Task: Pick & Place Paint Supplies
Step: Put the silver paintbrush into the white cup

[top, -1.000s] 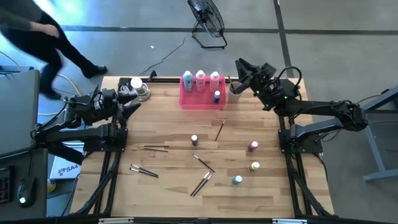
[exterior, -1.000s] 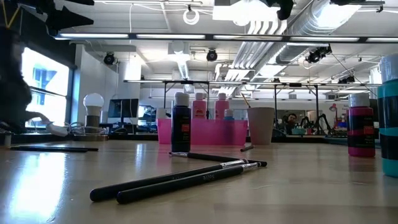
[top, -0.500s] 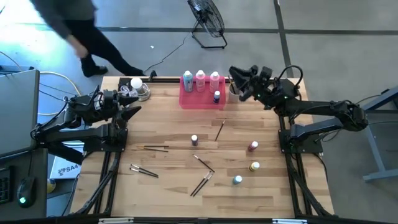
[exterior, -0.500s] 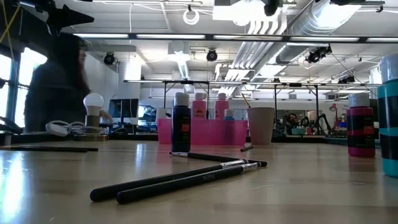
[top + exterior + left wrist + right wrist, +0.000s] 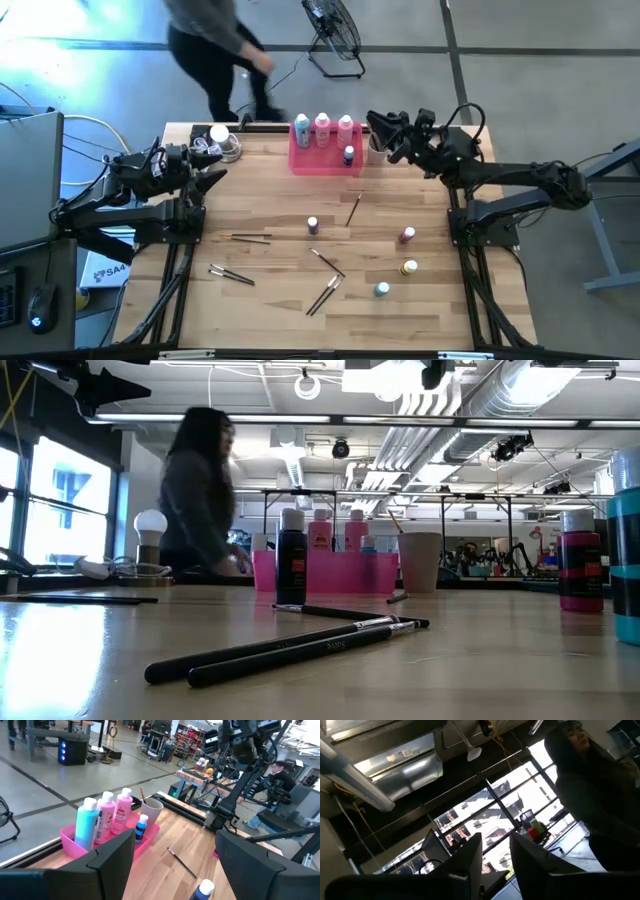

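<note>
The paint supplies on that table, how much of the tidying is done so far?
Done: three tall bottles and a small blue bottle stand in the pink tray.
In hand: nothing visibly. The right gripper hovers over the cup; the left gripper waits, open.
Left: four small bottles and the loose brushes on the table.

Bright pink tray (image 5: 325, 163) at table's (image 5: 280, 220) far edge; beige cup (image 5: 376, 152) just beside; lamp bulb (image 5: 219, 133) well apart; person (image 5: 215, 50) beyond.

Scattered paintbrushes (image 5: 325, 294) and tiny bottles (image 5: 408, 267) clutter the table's (image 5: 270, 200) middle.
</note>
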Controlling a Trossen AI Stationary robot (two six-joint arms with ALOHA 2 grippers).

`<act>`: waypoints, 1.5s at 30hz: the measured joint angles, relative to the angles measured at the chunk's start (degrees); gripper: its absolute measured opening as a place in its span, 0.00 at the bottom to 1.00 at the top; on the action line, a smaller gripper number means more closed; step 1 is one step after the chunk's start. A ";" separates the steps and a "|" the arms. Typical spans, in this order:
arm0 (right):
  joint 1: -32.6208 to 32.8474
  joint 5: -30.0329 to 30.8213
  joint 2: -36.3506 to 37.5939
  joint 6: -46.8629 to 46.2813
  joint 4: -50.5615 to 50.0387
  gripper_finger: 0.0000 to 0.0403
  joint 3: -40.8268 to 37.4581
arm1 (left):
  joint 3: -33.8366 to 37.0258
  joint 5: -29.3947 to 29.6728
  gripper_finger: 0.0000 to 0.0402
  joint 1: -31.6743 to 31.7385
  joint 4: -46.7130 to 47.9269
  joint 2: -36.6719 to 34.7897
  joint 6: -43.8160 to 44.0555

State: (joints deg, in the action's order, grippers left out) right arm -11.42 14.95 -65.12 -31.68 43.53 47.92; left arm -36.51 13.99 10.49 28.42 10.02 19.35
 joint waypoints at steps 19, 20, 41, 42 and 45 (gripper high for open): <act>10.98 28.68 -5.09 -3.17 -36.40 0.23 18.82 | 0.00 0.56 0.68 0.01 0.02 0.00 -5.64; 10.98 28.58 -5.97 -4.82 -39.08 0.23 20.26 | 0.00 0.56 0.68 0.01 0.02 0.00 -5.65; 2.91 5.88 -18.99 -42.20 -71.57 0.23 22.62 | 0.00 0.58 0.68 0.00 0.07 0.00 -5.64; 2.59 4.44 -19.68 -42.20 -71.65 0.23 22.62 | 0.00 0.58 0.68 0.00 0.12 0.00 -5.63; 1.81 0.69 -21.71 -42.19 -71.78 0.23 22.62 | 0.00 0.60 0.68 0.00 0.47 0.00 -5.64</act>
State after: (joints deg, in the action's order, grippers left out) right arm -9.62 15.64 -86.83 -73.87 -28.25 70.54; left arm -36.51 14.59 10.49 28.89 10.02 13.72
